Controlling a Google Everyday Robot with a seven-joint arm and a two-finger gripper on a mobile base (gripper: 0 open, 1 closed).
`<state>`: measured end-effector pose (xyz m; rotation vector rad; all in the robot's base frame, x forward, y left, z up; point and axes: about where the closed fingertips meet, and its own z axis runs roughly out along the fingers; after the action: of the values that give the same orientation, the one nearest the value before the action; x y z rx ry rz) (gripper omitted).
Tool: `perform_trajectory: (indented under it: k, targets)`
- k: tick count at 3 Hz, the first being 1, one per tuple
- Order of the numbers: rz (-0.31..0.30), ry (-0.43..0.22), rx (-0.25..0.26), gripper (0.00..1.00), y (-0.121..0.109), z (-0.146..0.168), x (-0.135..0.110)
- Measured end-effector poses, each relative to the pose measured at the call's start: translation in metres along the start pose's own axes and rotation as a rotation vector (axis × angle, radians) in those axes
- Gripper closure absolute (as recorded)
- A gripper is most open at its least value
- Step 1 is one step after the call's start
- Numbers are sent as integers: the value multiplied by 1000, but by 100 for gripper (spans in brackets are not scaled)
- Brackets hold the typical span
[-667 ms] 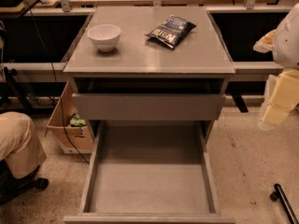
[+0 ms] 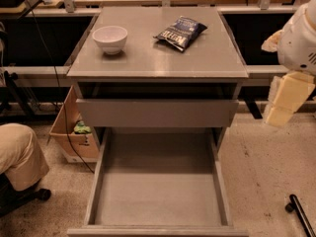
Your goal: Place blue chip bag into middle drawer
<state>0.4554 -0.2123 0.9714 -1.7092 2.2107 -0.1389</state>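
The blue chip bag [image 2: 180,32] lies flat on the back right of the grey cabinet top [image 2: 158,58]. The middle drawer [image 2: 158,181] is pulled far out below, and its broad grey floor is bare. My gripper [image 2: 284,101], cream-coloured under a white arm [image 2: 298,33], hangs at the right edge of the view. It is beside the cabinet's right side, higher than the top and well clear of the bag. It holds nothing that I can see.
A white bowl [image 2: 110,37] stands on the cabinet top's left. The drawer above [image 2: 157,112] is pulled out a little and shows its flat front panel. A cardboard box [image 2: 74,132] and a seated person's knee [image 2: 19,154] are to the left. Desks run behind.
My gripper has edged slightly to the left, toward the cabinet. The bag, the bowl and the drawers have not moved.
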Motion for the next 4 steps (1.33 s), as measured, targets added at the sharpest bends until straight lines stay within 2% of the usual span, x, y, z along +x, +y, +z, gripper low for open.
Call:
perform_trajectory:
  k: [1,2,3,4]
  targets:
    - [-19,-32,63,0,-43,32,-26]
    - [-70,-137,136,0,-110,74,-69]
    - [-102,-219,186,0,-159,91,-100]
    - [-71,-335,162,0,-198,118,-122]
